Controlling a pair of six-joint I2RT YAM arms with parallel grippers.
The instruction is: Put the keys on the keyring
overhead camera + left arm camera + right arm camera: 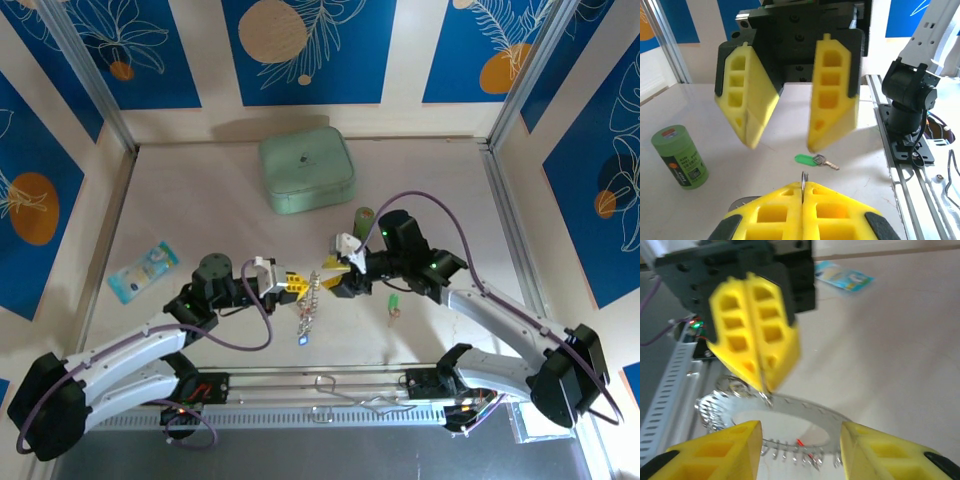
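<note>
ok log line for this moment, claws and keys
left claw: shut on keyring | right claw: open, facing left claw | green key: loose on table

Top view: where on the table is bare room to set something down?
Free: the far-left patch between the flat blue packet and the mint-green rounded case, and the far-right patch between that case and the right wall. Crowded: the centre, where left gripper and right gripper meet at the silvery coiled keyring.

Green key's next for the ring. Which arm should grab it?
Likely right. The right gripper is open and holding nothing, and the green key lies on its side of the table. The left gripper is shut on the keyring.
</note>
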